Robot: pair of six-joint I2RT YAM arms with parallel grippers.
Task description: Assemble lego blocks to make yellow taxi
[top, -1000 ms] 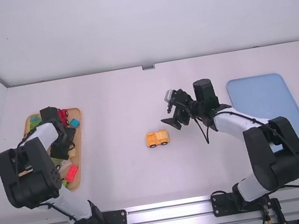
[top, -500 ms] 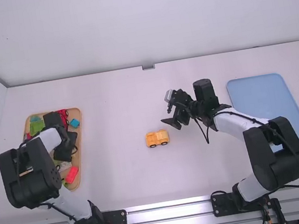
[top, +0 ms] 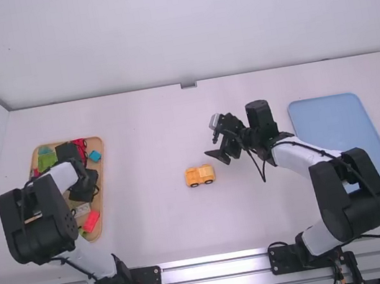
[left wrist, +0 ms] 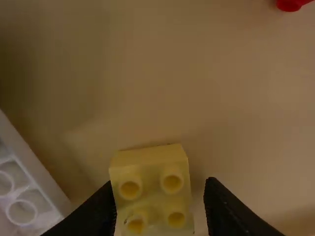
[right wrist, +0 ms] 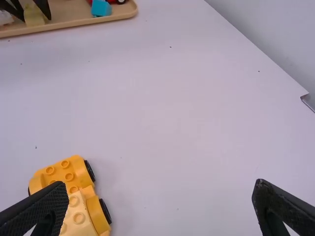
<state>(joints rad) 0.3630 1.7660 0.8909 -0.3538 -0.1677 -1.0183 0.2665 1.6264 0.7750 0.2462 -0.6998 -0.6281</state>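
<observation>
The yellow taxi (top: 200, 176), a partly built body on dark wheels, stands near the middle of the counter (top: 162, 227), its long axis roughly parallel to the near edge. The coming move turns on a pale yellow block (left wrist: 150, 160) with four studs, in the wooden tray (top: 101, 146) by the counter's left edge. It sits between the fingertips of the left gripper (left wrist: 161, 181), which is parted: one finger is at the block's side, towards a white block (left wrist: 37, 196), and a narrow gap shows at the other. The left arm reaches out over the tray with its gripper pointing down; closing squarely looks like the next step, with the white block liable to be nudged. The right gripper (right wrist: 161, 189) is wide apart and empty. It is the nearer to the taxi, which lies leftward of it and towards the near edge.
</observation>
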